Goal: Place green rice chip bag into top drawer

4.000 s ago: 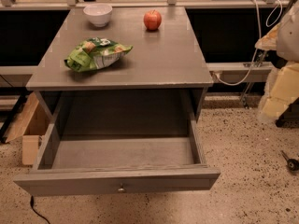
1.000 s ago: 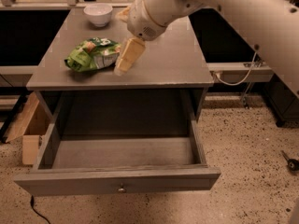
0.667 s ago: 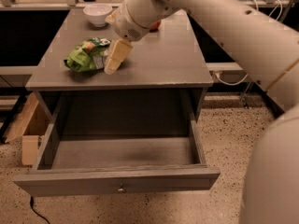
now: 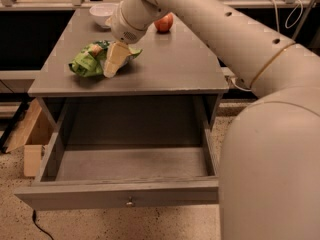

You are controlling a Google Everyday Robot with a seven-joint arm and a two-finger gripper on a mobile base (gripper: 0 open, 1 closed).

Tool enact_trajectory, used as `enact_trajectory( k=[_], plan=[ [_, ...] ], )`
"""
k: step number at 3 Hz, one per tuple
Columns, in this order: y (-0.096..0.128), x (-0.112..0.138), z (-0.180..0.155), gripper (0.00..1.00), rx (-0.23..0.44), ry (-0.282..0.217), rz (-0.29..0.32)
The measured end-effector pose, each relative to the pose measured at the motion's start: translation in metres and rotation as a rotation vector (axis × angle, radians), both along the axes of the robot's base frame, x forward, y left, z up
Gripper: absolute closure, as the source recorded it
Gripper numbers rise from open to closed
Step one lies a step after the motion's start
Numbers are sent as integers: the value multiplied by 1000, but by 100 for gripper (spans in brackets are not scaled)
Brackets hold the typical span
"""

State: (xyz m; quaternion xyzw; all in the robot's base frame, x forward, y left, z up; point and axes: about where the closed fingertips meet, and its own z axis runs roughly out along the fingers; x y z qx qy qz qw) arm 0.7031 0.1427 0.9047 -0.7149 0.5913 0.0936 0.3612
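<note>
Camera view: a crinkled bright-green snack bag with white and tan patches point(image 4: 85, 63) lies on the left part of a flat grey wooden table top point(image 4: 170, 66), near its left edge and a little back from its near edge. The robot's cream, tan-tipped gripper point(image 4: 114, 61) is down at the bag's right end, touching it or just over it; whether it is apart or together cannot be told. The thick cream robot arm point(image 4: 215, 21) reaches in from the near right, crossing above the table's right side. Along the far edge sit a white bowl point(image 4: 101, 11) and, to its right, a red apple point(image 4: 164, 22), both well apart from the bag. Below the top, the wide shallow grey wooden drawer point(image 4: 90, 196) stands pulled out toward the near side, its grey bottom in plain view, with a small round metal knob point(image 4: 130, 202) at the centre of its front panel. Grey wood shows between the bag and the table's near edge, straight above the drawer. A pale wooden box point(image 4: 30, 134) stands on the floor just left of the drawer
</note>
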Motion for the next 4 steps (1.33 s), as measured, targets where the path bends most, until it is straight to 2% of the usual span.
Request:
enact_trajectory(
  k=[2, 3, 4],
  plan=[
    [24, 10, -20, 0, -46, 14, 15],
    [33, 8, -27, 18, -64, 11, 33],
    [34, 8, -27, 42, -64, 11, 33]
  ],
)
